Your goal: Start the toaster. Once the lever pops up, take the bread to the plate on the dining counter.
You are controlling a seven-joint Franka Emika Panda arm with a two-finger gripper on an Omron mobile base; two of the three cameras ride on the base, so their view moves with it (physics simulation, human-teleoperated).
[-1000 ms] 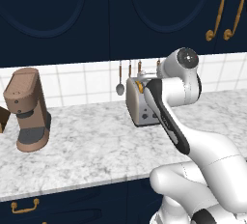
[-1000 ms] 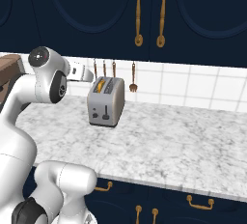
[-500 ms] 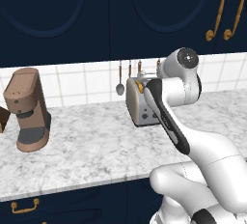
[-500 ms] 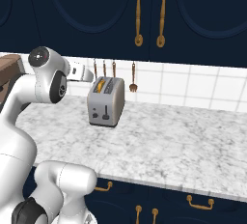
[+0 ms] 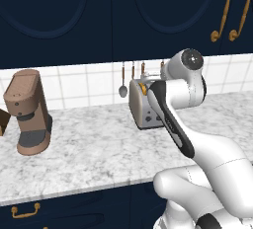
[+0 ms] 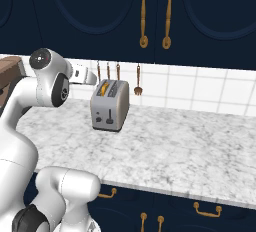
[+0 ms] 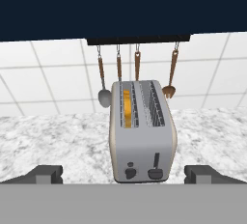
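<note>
The toaster (image 7: 142,133) stands on the marble worktop (image 6: 190,141) at the far side, close to the white-tiled wall, with its narrow control face turned toward you. On that face you will find the lever (image 7: 155,169) toward the right and the round knob (image 7: 130,172) to its left; the lever appears to sit low in its track. Check the slots next: the left slot holds the bread (image 7: 127,108), seen as a golden-orange edge just below the top, and the right slot shows bare wire guides. Compared with the views from a second ago, nothing has changed: the arm and the toaster sit in the same places, and the lever is down, so treat the start step as done. The gripper (image 7: 123,174) hovers in front of the control face, short of it, with its fingers spread to full width and nothing between them. Beyond the toaster, four utensils (image 7: 137,68) hang from a rail on the wall, and the brown coffee machine (image 5: 28,110) stands well apart on the left end of the worktop.
</note>
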